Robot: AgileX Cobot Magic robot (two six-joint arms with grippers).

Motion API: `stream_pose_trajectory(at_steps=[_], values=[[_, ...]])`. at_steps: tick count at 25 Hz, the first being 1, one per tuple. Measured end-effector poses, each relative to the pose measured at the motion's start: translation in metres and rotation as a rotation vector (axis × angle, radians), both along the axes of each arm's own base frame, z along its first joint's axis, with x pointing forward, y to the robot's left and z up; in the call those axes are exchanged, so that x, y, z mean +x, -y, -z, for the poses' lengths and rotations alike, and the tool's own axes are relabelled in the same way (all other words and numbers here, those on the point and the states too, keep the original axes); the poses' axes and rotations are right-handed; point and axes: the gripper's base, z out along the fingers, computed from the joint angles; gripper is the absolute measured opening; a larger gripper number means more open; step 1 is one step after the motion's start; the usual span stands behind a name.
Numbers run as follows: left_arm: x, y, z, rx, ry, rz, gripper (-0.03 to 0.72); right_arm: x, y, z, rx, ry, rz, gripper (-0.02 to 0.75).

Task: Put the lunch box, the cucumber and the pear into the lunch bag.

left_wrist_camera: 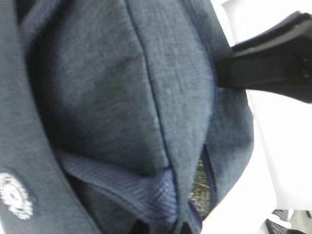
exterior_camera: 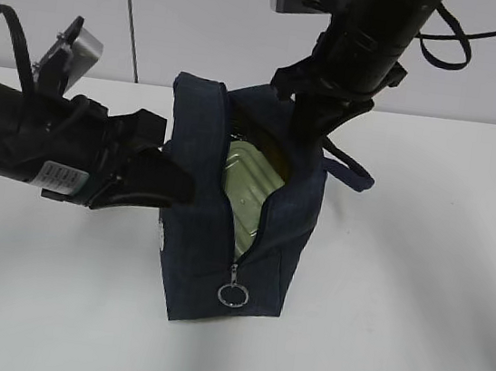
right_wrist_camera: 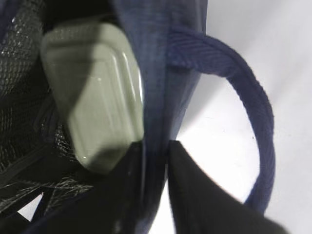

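lunch bag [exterior_camera: 223,237] stands upright mid tabletop [exterior_camera: 415,308], a bit toward the far edge, zipper undone most of the way. near end first: silver ring pull [exterior_camera: 231,291] hangs low on the near face, zipper teeth part above it into a wide mouth. lunch box [exterior_camera: 249,195] already inside, sage-green lid showing through the opening, tilted. something dark olive just behind it in the mouth, maybe the cucumber, can't confirm. pear not seen anywhere, neither on the table nor clearly in the bag.

left gripper [exterior_camera: 171,175] comes in from the left edge side, fingertips at the bag's left wall near the rim; left wrist view is mostly blurred navy fabric and one dark finger [left_wrist_camera: 273,68], so can't tell if it pinches or just touches.

right gripper [right_wrist_camera: 156,161] reaches down from the far side at the bag's right wall; right wrist view shows the wall fabric running between its two fingers, one inside and one outside, close to the cloth. grip looks loose; can't tell if clamped or letting go. loop handle [right_wrist_camera: 253,112] hangs outside that wall.

progress guess: lunch box done, table bare of other items, so likely near the end; cucumber and pear unverified.
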Motion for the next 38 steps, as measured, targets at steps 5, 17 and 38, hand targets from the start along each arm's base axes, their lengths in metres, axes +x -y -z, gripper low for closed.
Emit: stream_pose_trajectory(at_steps=[5,17,38], values=[[-0.003,-0.007,-0.012,0.06,0.1,-0.009,0.312,-0.001,-0.001,-0.002,0.013,-0.001,0.001,0.405],[-0.028,-0.024,-0.055,0.186,0.38,0.058,0.414,-0.02,0.003,-0.045,0.089,0.078,0.0,0.385],[-0.045,-0.032,-0.046,0.39,0.42,0.32,0.41,-0.166,0.064,-0.114,0.111,0.229,0.006,0.374]])
